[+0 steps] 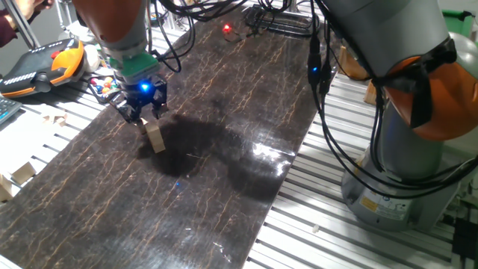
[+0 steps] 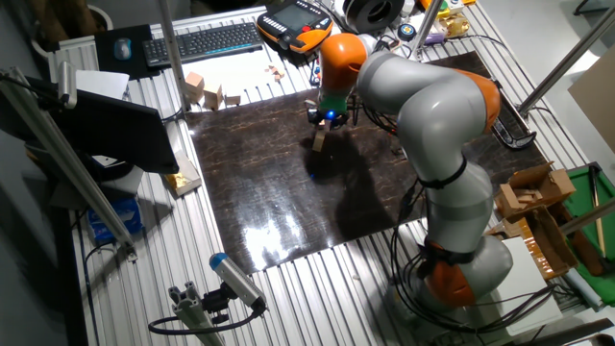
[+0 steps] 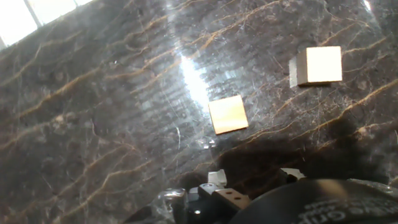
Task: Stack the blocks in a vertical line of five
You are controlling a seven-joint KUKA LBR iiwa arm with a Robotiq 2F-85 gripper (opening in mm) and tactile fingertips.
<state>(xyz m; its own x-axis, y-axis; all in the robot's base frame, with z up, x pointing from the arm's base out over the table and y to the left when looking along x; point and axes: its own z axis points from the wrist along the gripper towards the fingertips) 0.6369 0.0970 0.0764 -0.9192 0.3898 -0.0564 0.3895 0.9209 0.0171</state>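
Observation:
A short leaning stack of small tan wooden blocks (image 1: 154, 137) stands on the dark marble board (image 1: 224, 172); it also shows in the other fixed view (image 2: 318, 141). I cannot tell how many blocks it holds. My gripper (image 1: 143, 113) hangs just above the stack's top with its fingers apart and nothing held; it also shows in the other fixed view (image 2: 330, 117). The hand view shows two tan square block tops from above, one near the middle (image 3: 227, 114) and one at the upper right (image 3: 323, 65). The other blocks are hidden or out of view.
An orange teach pendant (image 1: 45, 63) and some small coloured balls (image 1: 104, 84) lie beyond the board's far left corner. Larger pale wooden pieces (image 2: 204, 91) and a keyboard (image 2: 207, 40) lie past the board's edge. The arm's base (image 1: 403, 164) stands to the right.

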